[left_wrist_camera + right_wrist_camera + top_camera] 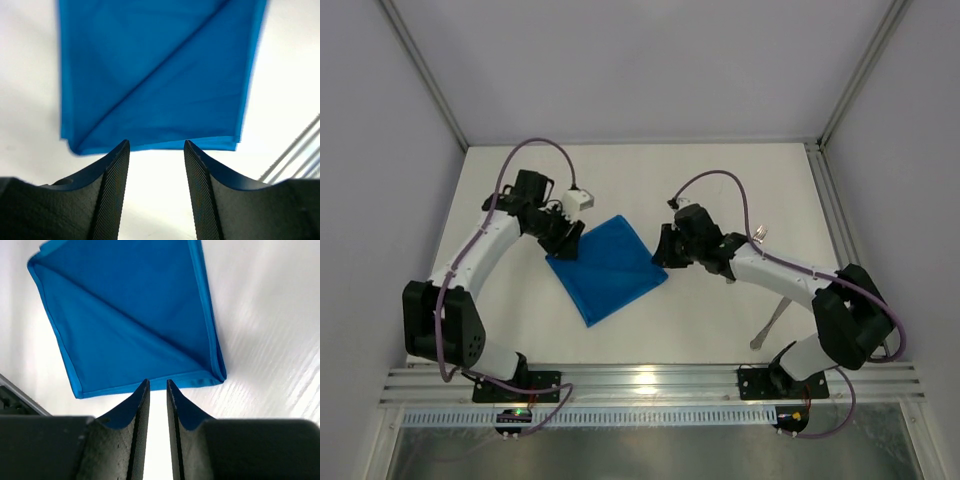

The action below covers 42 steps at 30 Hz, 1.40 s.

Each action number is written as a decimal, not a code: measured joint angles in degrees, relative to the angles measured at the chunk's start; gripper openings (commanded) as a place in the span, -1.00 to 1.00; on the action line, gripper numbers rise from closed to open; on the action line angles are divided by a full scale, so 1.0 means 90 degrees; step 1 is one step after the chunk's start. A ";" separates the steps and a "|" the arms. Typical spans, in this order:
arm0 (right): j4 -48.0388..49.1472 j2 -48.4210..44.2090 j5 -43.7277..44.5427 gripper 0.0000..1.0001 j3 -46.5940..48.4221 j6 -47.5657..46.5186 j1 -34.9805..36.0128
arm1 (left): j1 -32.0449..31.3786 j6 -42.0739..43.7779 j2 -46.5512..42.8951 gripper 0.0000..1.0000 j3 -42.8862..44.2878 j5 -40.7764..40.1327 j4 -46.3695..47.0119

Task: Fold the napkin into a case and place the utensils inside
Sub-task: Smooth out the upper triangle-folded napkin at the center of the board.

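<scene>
While the napkin (607, 268) lies flat, the left end effector (156, 145) gapes released, the right end effector (158, 382) barely parted.

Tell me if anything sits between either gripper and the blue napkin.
Nothing visible does. The left gripper and the right gripper each point at an edge of the napkin, with only napkin and bare table showing right around the fingertips. The utensils lie on the right arm's side, clear of both paths.

No text, label or number is readable anywhere.
</scene>
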 measured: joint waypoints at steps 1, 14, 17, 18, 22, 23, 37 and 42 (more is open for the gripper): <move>-0.0034 0.0002 -0.0078 -0.51 0.0121 -0.0061 -0.0100 | -0.0240 0.0027 -0.0102 0.03 0.0063 -0.0017 -0.0058; -0.0379 0.2072 -0.0340 -0.49 0.1812 -0.0843 -0.0835 | -0.3942 0.0678 -0.0367 0.11 -0.1246 -0.1241 -0.0265; -0.0415 0.2390 -0.0393 -0.49 0.1882 -0.0891 -0.0852 | -0.4167 0.0697 -0.0291 0.09 -0.1321 -0.1498 -0.0231; -0.0435 0.2460 -0.0396 -0.48 0.1916 -0.0911 -0.0852 | -0.4175 0.0695 -0.0250 0.09 -0.1324 -0.1554 -0.0197; -0.0627 0.2727 -0.0279 -0.49 0.2256 -0.1013 -0.0852 | -0.4172 0.0697 -0.0102 0.05 -0.1433 -0.1749 -0.0022; -0.0641 0.2827 -0.0245 -0.49 0.2390 -0.1037 -0.0852 | -0.4175 0.0699 -0.0070 0.03 -0.1474 -0.1766 -0.0002; -0.0580 0.3121 -0.0206 -0.49 0.2545 -0.1047 -0.0855 | -0.4175 0.0833 0.0279 -0.44 -0.1688 -0.1923 0.0214; -0.0491 0.3123 -0.0219 -0.49 0.2429 -0.1027 -0.0855 | -0.4175 0.0833 0.0306 -0.76 -0.1802 -0.1972 0.0325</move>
